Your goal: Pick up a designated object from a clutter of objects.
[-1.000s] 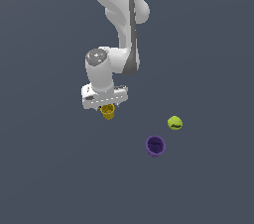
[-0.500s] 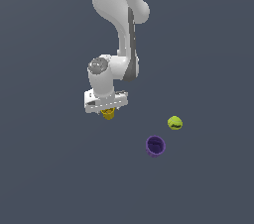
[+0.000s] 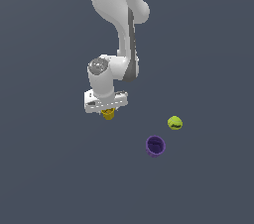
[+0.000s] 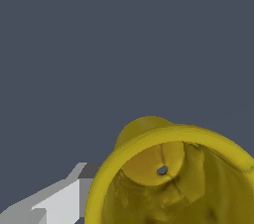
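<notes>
The mustard-yellow tapered cup [image 3: 108,114] hangs just under the white hand in the exterior view, only its upper part hidden by it. My gripper [image 3: 107,110] is shut on the cup's rim. In the wrist view the cup [image 4: 149,139] fills the near corner, mouth toward the camera, with a small hole in its bottom. One grey-white finger [image 4: 64,200] lies against its outer wall; the other finger is hidden. The purple cup [image 3: 155,145] and the yellow-green ball [image 3: 174,123] lie apart, toward the exterior view's right. The dark brown block is out of view.
The dark grey floor [image 3: 54,178] runs flat all around. The white arm [image 3: 121,25] rises above the hand. The purple cup and the ball lie close to each other.
The hand has shifted slightly lower and to the right in the exterior view. The purple cup and the ball have not moved.
</notes>
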You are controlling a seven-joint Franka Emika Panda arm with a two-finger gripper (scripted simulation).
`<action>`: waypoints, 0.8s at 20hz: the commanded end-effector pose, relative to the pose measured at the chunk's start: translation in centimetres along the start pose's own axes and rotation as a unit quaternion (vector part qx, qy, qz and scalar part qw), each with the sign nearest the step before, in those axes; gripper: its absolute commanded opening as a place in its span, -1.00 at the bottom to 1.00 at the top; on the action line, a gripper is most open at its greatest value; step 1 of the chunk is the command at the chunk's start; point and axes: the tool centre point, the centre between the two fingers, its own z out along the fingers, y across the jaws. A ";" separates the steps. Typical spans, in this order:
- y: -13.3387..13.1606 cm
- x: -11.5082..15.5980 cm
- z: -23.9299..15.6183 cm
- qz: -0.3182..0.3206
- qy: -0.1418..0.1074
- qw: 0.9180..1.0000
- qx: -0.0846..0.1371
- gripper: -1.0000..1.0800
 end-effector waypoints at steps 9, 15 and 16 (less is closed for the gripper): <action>0.5 0.1 -1.2 0.000 0.000 1.000 0.000 -1.00; 1.7 0.2 -4.2 0.000 0.000 1.000 0.000 -1.00; 2.0 0.3 -4.9 0.000 0.000 1.000 0.000 -1.00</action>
